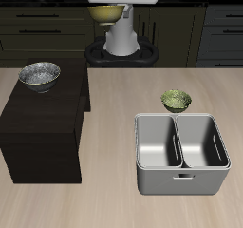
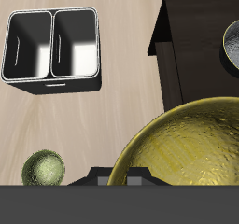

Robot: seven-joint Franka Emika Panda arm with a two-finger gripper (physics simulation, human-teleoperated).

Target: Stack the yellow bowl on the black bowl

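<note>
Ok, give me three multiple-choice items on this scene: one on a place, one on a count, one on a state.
1. Where does the black bowl rest?
A. on the dark cabinet
B. inside the grey bin
C. on the table's wood

2. How many compartments has the grey bin?
A. one
B. two
C. three

3. Where is the yellow bowl now?
A. stacked in the black bowl
B. lying beside the olive bowl
C. up in the air at the tool

Answers:
1. A, it sits on the cabinet's top.
2. B, one divider splits it.
3. C, it hangs high above the table.
</note>
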